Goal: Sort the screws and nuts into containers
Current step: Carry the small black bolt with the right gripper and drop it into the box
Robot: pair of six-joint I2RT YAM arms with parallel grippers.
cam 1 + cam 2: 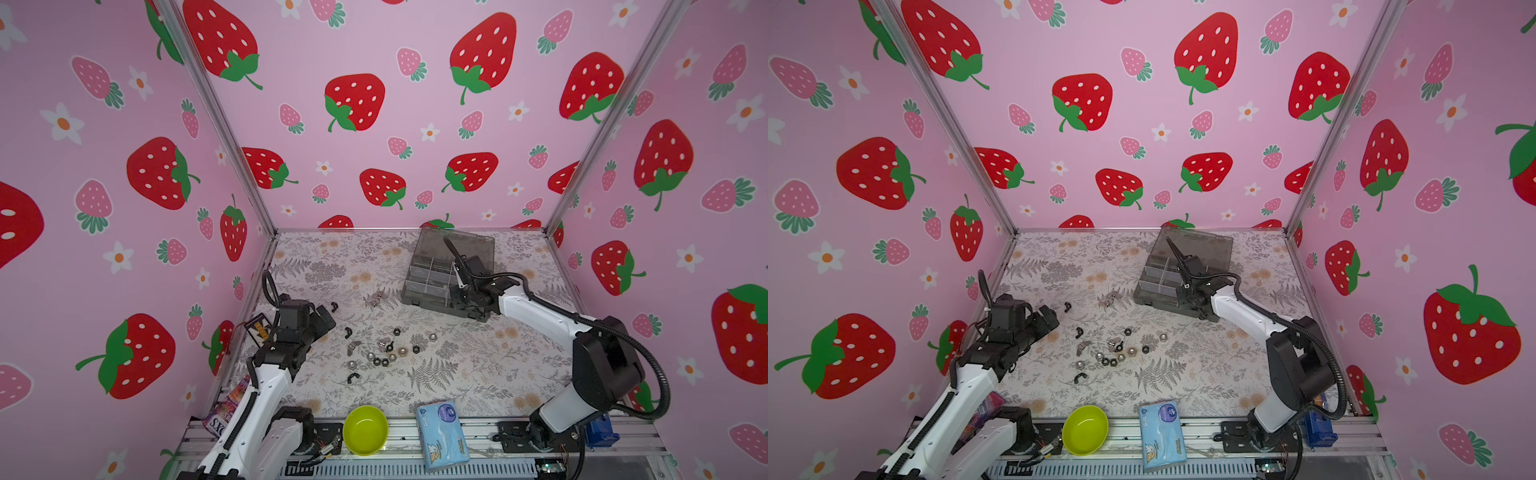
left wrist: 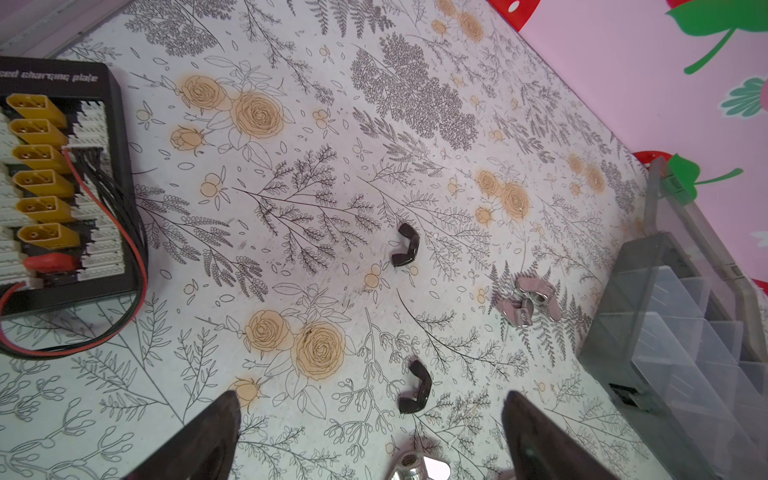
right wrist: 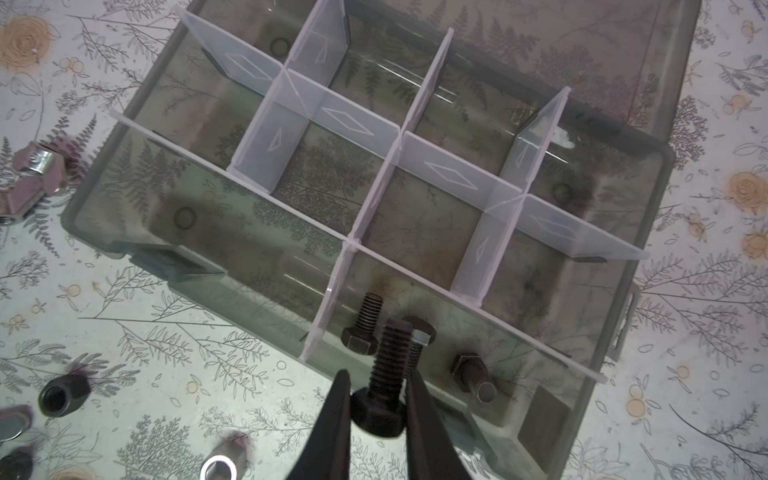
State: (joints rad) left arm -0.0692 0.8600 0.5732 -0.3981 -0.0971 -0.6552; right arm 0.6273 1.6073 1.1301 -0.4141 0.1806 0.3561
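Black hex-head steel screw [image 3: 390, 349] sat pinched by its head in the nearly closed right gripper [image 3: 377, 378], over the smoky-grey plastic organizer box's [image 3: 232, 249] nearest compartment, where 3 other screws [image 3: 361, 324] lay. Seemingly the drop-off step: next, the jaws must part. Left gripper [image 2: 372, 401] gaped wide and empty near a black wing nut [image 2: 415, 388].

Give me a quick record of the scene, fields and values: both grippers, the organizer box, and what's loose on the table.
left gripper: open, empty, near a black wing nut
right gripper: shut on a black screw, above the organizer box
compartment below: three screws lying in it
table: loose nuts scattered, unsorted
green bowl: empty
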